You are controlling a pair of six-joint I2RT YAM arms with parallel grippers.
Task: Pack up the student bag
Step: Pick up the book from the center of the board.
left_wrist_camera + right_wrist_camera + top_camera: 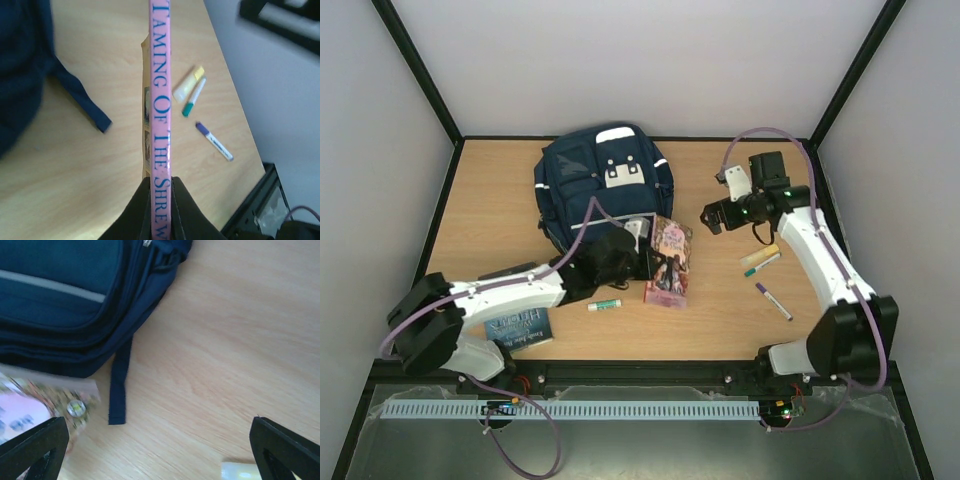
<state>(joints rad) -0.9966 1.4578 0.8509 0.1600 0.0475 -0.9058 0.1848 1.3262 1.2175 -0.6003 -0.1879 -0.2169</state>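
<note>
Left claw (648,263) is clamped on the edge of a pink book (672,258). The navy student bag (603,185) lies just beyond this claw on the surface (500,215). A white stick with green cap (604,304) is near its near side, and a blue book (520,327) sits nearer the front under that arm. Right claw (712,216) is raised, with the bag to its left. On its near-right side are a yellow tube (760,254), a teal-capped marker (762,265) and a purple-capped marker (773,301).
</note>
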